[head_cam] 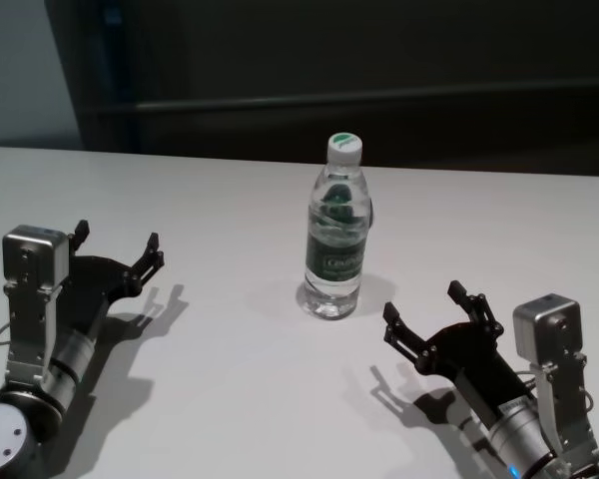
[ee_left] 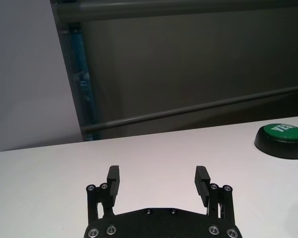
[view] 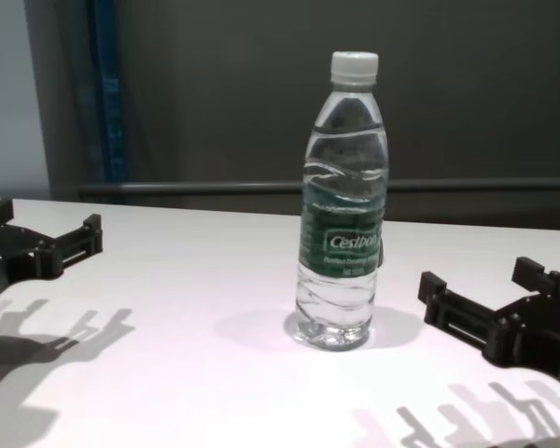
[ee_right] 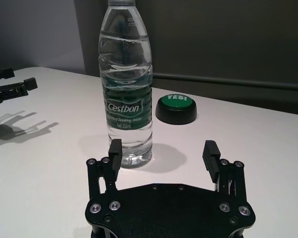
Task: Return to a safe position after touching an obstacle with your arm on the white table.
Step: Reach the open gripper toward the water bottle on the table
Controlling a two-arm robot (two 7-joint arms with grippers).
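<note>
The obstacle, a clear water bottle (head_cam: pixel 334 235) with a white cap and a dark green Cestbon label, stands upright mid-table on the white table (head_cam: pixel 230 389). It also shows in the chest view (view: pixel 345 205) and the right wrist view (ee_right: pixel 126 89). My right gripper (head_cam: pixel 423 300) hovers low to the bottle's near right, open and empty, a short gap from it (ee_right: pixel 163 146). Far to the left, my left gripper (head_cam: pixel 117 246) is open and holds nothing (ee_left: pixel 158 173). Neither arm touches the bottle.
A small dark dome with a green top (ee_right: pixel 176 107) sits on the table behind the bottle, also seen in the left wrist view (ee_left: pixel 281 140). A dark wall with a horizontal rail (view: pixel 261 187) runs along the table's far edge.
</note>
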